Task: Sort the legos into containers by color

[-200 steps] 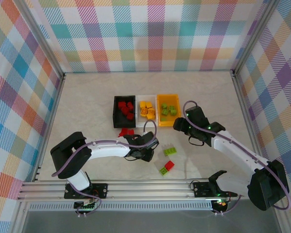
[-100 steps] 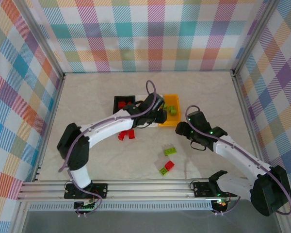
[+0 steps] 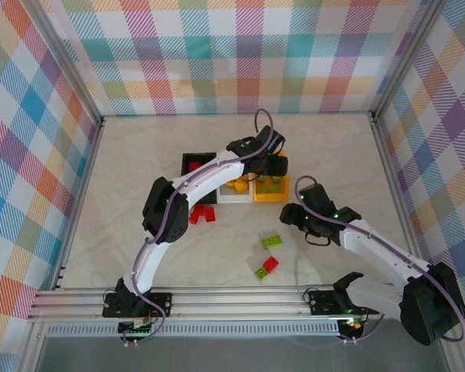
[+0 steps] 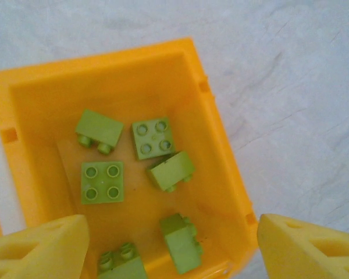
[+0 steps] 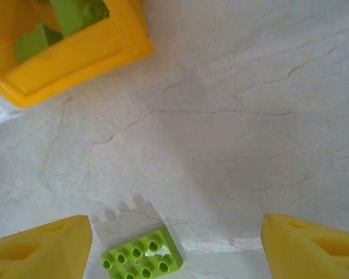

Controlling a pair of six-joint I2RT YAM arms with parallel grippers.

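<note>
left gripper (image 4: 171, 249): fingers spread wide, empty, above the orange-yellow bin (image 4: 214, 136) holding green legos (image 4: 154, 138). right gripper (image 5: 174, 247): fingers also apart, empty, over a loose green lego (image 5: 143, 261) just outside that bin. likely risk: the arms clash if both crowd the bin.
</note>
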